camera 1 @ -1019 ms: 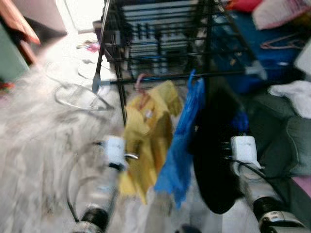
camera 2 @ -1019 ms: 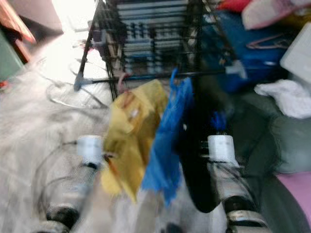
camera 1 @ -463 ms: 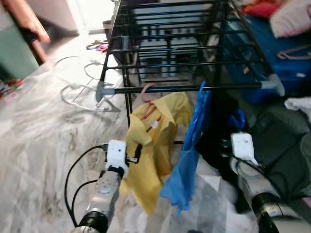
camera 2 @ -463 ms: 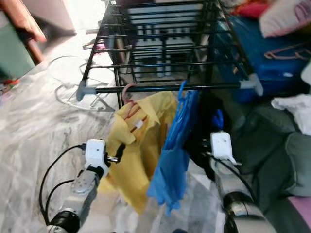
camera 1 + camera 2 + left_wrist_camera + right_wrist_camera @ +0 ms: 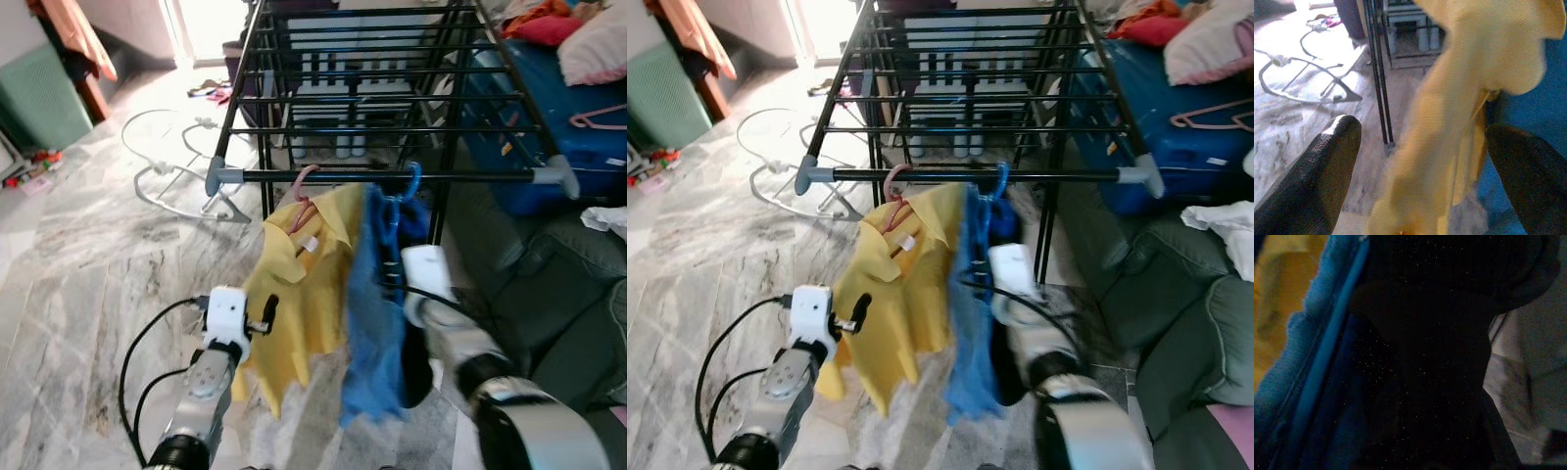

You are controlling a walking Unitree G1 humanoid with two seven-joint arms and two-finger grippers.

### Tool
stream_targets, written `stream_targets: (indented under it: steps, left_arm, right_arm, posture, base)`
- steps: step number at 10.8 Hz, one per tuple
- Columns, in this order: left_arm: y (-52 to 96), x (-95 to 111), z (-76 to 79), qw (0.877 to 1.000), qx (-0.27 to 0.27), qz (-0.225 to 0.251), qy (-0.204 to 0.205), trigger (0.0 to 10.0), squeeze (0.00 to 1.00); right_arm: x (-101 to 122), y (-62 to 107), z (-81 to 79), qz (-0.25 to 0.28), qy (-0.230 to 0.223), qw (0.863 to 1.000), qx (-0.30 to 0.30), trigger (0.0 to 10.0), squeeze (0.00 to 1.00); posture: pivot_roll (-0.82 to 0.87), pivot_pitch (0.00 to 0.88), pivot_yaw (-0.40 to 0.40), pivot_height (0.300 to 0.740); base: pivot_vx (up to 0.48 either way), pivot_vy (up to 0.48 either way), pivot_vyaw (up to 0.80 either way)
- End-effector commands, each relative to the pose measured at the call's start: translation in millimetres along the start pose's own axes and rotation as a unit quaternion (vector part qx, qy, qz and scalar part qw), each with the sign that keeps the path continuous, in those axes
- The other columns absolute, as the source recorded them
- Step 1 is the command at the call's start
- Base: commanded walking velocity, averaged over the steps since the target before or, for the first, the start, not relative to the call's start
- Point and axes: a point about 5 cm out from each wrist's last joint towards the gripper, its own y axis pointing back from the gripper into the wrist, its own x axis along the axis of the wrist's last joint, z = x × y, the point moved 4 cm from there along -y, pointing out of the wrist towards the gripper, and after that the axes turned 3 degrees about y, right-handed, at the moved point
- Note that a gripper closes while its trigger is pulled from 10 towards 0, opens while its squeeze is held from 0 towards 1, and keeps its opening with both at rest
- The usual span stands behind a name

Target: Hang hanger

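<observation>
Mid-frame, the blue hanger (image 5: pixel 409 182) hooks over the rack rail (image 5: pixel 392 177) beside the yellow shirt (image 5: pixel 299 284), but the black garment is not yet hung. Left gripper (image 5: pixel 1415 171) gapes around yellow cloth; right gripper (image 5: pixel 392 284) is buried, state unclear.

The left arm (image 5: pixel 201 392) is a slim silver tube with a dark ring low on the forearm, ending in a boxy white wrist block from which a short black finger juts, and two thin black cables loop out from that block and curve back down beside the arm. Seen close from the wrist, its left gripper (image 5: pixel 1425 166) has two broad, rounded fingers (image 5: pixel 1327 171) of glossy black with a fine pebbled texture. The right arm (image 5: pixel 490 392) is thicker, polished silver with a black band at the joint, carries a similar white block at its far end and has a black cable running over it.
</observation>
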Motion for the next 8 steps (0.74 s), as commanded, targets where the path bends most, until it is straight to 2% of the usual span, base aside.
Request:
stream_targets:
  steps: [1,2,5,7,8]
  left_arm:
    - [1.7,2,-5.2,1.000,0.007,0.002,-0.005,10.0,0.00]
    - [2.8,1,-5.7,1.000,0.009,0.001,-0.005,10.0,0.00]
    - [4.9,0,-5.0,1.000,0.010,-0.001,-0.004,10.0,0.00]
    - [4.7,-1,-1.9,1.000,0.007,-0.005,-0.005,10.0,0.00]
    - [4.7,-1,-0.7,1.000,0.005,-0.006,-0.004,10.0,0.00]
  right_arm:
    - [22,-3.1,-17.6,0.024,0.019,0.999,0.031,10.0,0.00]
    - [33,-4.0,-34.7,0.034,0.024,0.998,0.057,10.0,0.00]
    - [51,-3.6,-61.7,0.051,0.040,0.993,0.100,10.0,0.00]
    - [50,-5.3,-42.0,0.052,0.031,0.997,0.048,10.0,0.00]
    - [41,-5.1,-21.4,0.047,0.023,0.999,0.013,10.0,0.00]
  posture:
    - [-0.15,0.108,0.049,0.740]
    - [-0.14,0.109,0.047,0.740]
    - [-0.14,0.110,0.044,0.740]
    - [-0.14,0.110,0.042,0.740]
    - [-0.15,0.111,0.042,0.740]
  base:
    - [0.000,0.000,0.00]
    - [0.000,0.000,0.00]
    - [0.000,0.000,0.00]
    - [0.000,0.000,0.00]
    - [0.000,0.000,0.00]
